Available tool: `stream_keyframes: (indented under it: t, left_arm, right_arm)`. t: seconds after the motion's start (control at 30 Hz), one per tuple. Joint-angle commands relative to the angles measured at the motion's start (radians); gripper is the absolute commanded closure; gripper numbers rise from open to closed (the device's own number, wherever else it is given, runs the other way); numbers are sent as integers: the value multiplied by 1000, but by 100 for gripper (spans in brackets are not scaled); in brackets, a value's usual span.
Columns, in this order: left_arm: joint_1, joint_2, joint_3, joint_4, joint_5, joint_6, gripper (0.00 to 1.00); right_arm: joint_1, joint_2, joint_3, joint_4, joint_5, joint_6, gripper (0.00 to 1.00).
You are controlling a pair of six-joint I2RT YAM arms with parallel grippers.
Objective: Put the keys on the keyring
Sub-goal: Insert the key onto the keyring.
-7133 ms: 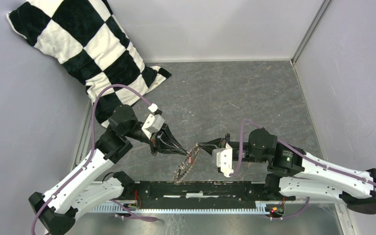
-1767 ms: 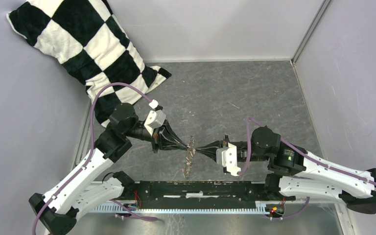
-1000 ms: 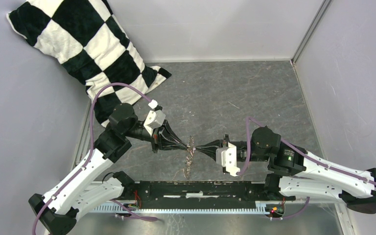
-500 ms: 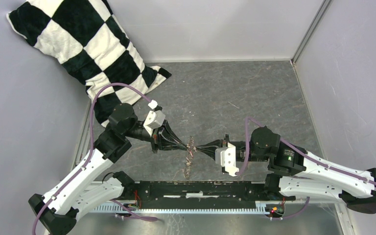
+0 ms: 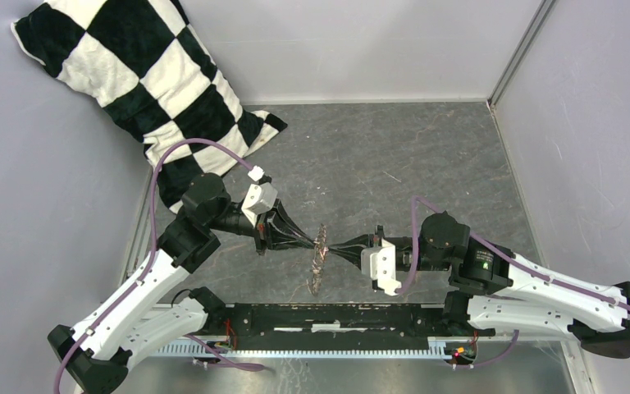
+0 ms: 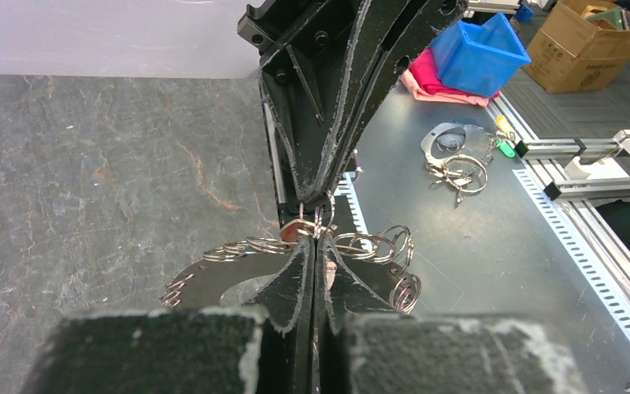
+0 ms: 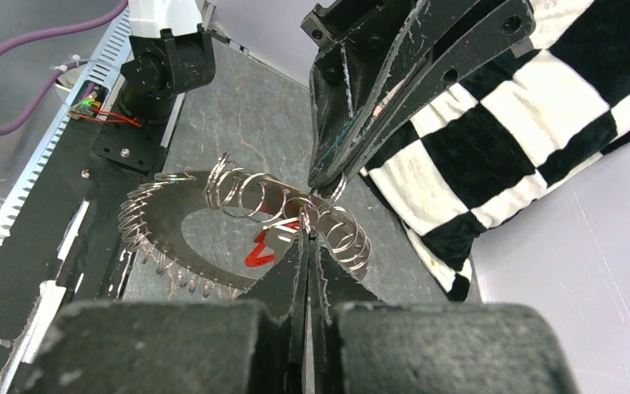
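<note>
Keyring (image 5: 319, 261) hangs in the air above the grey table (image 5: 394, 148), a little toward 6 o'clock from the table's middle, and from above it shows nearly edge-on, its long side running toward 6 o'clock. Its chain of small silver rings goes around a flat metal disc, and the red tag (image 7: 264, 248) lies inside that circle. The key is too small to tell apart from the rings. The left gripper (image 5: 315, 244) reaches the upper part of the keyring from 9 o'clock, its fingers pressed together with one ring pinched at the tips. The right gripper (image 5: 330, 249) comes from 3 o'clock to the same spot, its fingers also pressed together; whether a ring or the key is between them I cannot tell. The two pairs of tips almost touch. Far off at 10 o'clock a black-and-white checkered pillow (image 5: 139, 74) leans in the corner.
</note>
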Motion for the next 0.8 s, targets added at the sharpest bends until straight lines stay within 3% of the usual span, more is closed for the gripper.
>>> stream_keyframes:
  t: [0.0,0.17,0.77]
  left_arm:
    - [3,-18,16,40,30,5,98]
    - [3,-18,15,40,65,-3,98]
    - [3,-12,11,111,-6,-80,98]
  right_arm:
    - [3,-11,37,48,44,-6,100]
    - [4,-24,15,57,98,-29,99]
    - [3,-20,4,59,23,-20,100]
